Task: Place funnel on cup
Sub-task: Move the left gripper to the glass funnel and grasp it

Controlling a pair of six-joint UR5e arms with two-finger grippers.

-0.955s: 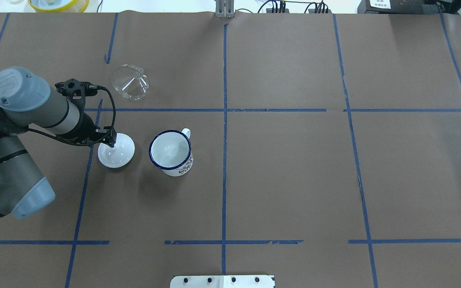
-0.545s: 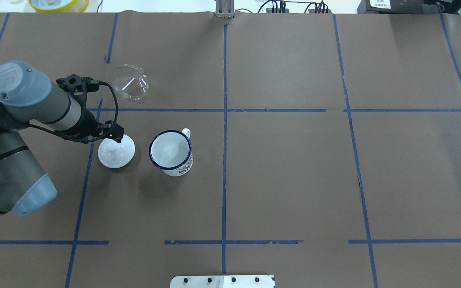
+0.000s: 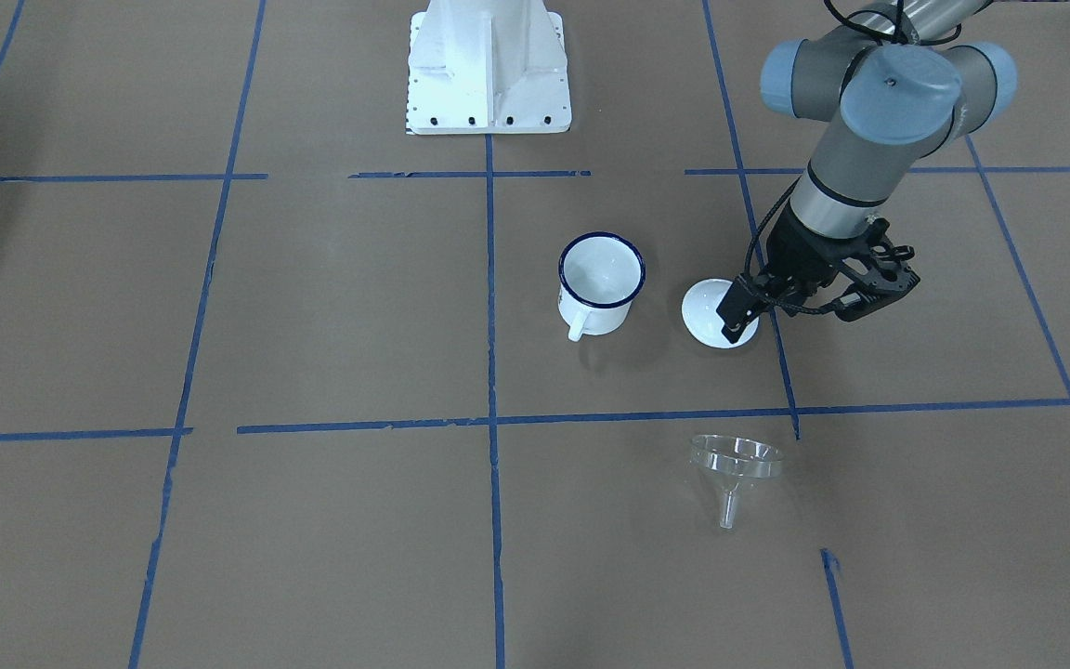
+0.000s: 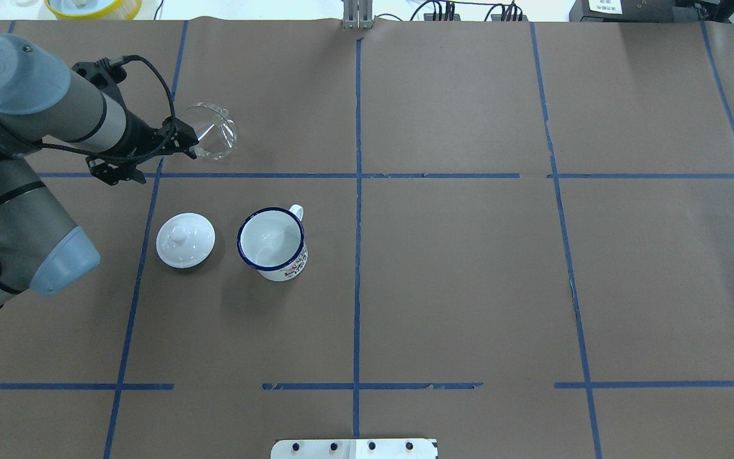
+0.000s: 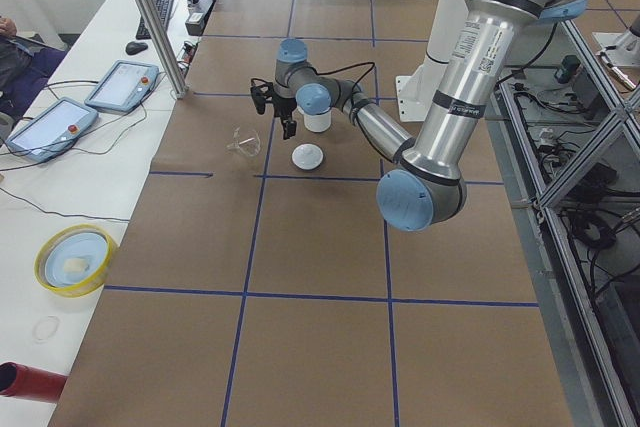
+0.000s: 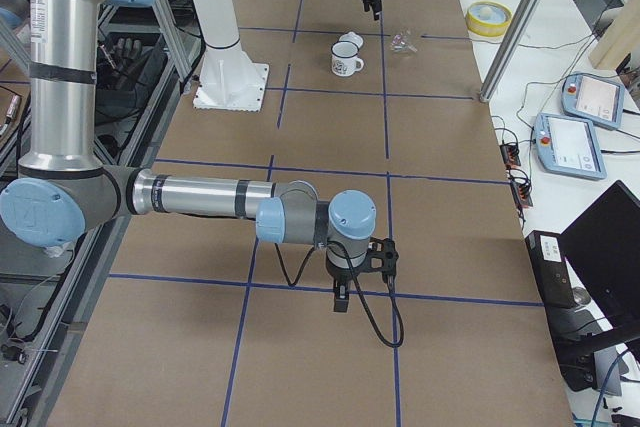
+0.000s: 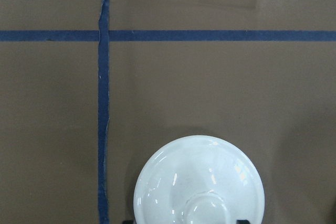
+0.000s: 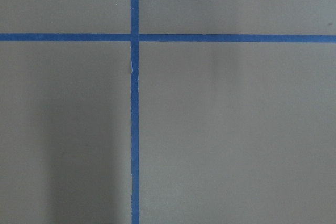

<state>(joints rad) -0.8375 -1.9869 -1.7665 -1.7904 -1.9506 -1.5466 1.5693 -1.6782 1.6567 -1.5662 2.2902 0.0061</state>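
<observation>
The clear funnel (image 4: 208, 131) lies tipped on the brown paper in the far left part of the table, and it also shows in the front view (image 3: 736, 460). The white cup (image 4: 271, 239) with a dark blue rim stands upright and empty, nearer than the funnel, handle to the far right. In the overhead view my left gripper (image 4: 183, 139) is open at the funnel's left rim. In the front view my left gripper (image 3: 737, 321) hangs over the lid's edge. It holds nothing. My right gripper (image 6: 341, 297) points down over bare paper far from the objects; I cannot tell its state.
A round white domed lid (image 4: 185, 240) with a knob lies left of the cup. A yellow-rimmed dish (image 4: 93, 6) sits beyond the far edge. The white base plate (image 4: 354, 448) is at the near edge. Blue tape lines cross the paper.
My left gripper has left the white lid and moved away from me, up and toward the funnel. The lid, cup and funnel have not moved.
</observation>
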